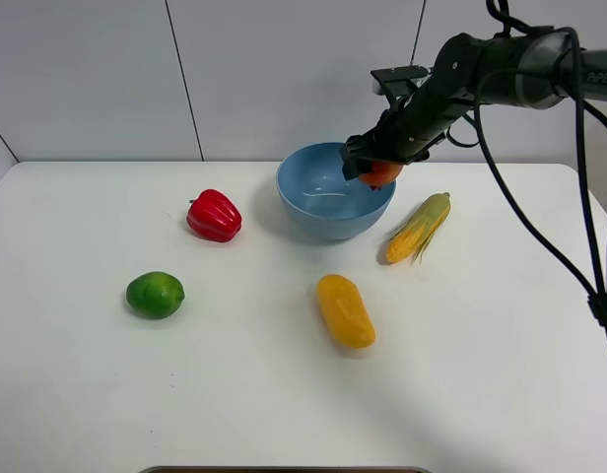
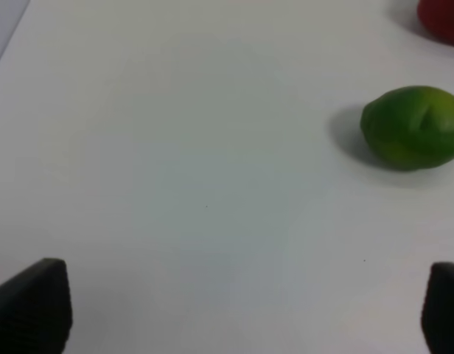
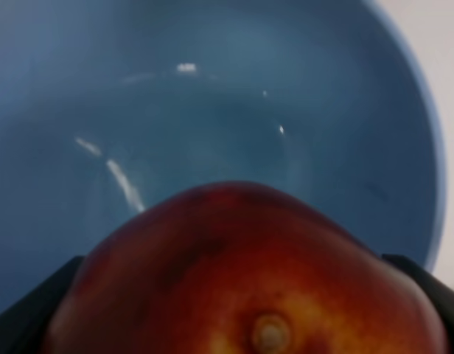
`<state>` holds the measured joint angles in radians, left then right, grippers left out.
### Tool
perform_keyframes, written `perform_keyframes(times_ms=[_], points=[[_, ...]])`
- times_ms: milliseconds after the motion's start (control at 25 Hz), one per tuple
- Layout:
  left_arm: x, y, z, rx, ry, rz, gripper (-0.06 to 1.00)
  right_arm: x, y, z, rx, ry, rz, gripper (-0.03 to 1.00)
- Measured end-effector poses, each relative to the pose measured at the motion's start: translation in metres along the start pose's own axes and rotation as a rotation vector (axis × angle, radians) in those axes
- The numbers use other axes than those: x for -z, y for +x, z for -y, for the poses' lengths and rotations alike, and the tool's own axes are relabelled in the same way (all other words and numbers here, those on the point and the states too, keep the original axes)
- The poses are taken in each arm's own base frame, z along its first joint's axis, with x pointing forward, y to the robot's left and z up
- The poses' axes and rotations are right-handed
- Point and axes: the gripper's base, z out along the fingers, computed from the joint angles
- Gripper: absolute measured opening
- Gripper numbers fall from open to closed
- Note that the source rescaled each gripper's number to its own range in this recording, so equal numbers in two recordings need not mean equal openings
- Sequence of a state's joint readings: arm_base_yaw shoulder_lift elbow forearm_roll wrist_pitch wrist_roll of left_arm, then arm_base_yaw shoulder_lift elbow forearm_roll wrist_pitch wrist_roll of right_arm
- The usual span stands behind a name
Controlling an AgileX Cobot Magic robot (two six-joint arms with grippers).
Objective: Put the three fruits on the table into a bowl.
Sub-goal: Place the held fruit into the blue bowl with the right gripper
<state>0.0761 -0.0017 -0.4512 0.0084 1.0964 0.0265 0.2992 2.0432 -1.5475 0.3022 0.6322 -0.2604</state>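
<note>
**One fruit held over the bowl, two lying on the worktop**

I count three fruits, one bowl, one bell pepper and one corn cob. In my high view only one arm shows, entering from the upper right.

The pomegranate-like fruit is round, red shading to orange-yellow, with a small nub at its end. The right gripper is clamped on it, a dark jaw on either side in the right wrist view. It hangs over the right-hand rim of the bowl, just right of centre in the upper half of the frame. The bowl is light blue and matte, and I see nothing lying inside it.

The mango is oblong and yellow-orange. It lies below the bowl, slightly right of the frame's middle, its long side running from upper left to lower right. The lime is round and green and sits at centre left, well apart from everything else.

The left gripper stands wide with nothing between its fingers. Its wrist view shows the lime ahead of it and off to one side, with a sliver of the pepper beyond.

The red ribbed bell pepper sits left of the bowl, between bowl and lime but nearer the bowl. The corn cob, yellow with green husk, lies tilted just right of the bowl, under the right arm. The white worktop is bare between the mango and the bowl.
</note>
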Motion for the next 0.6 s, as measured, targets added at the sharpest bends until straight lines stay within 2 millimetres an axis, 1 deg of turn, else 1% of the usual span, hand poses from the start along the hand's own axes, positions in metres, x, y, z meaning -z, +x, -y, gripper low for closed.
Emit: perform_keyframes(times_ms=[120, 360, 600], points=[[0.0000, 0.0000, 0.0000, -0.001, 0.000, 0.000, 0.79, -0.0082, 0.0021, 0.0017, -0.004, 0.003, -0.005, 0.34], [0.0000, 0.0000, 0.0000, -0.001, 0.000, 0.000, 0.79, -0.0101, 0.0007, 0.0018, -0.018, 0.000, 0.015, 0.34], [0.0000, 0.0000, 0.0000, -0.001, 0.000, 0.000, 0.79, -0.0101, 0.0005, 0.0018, -0.018, 0.000, 0.017, 0.43]])
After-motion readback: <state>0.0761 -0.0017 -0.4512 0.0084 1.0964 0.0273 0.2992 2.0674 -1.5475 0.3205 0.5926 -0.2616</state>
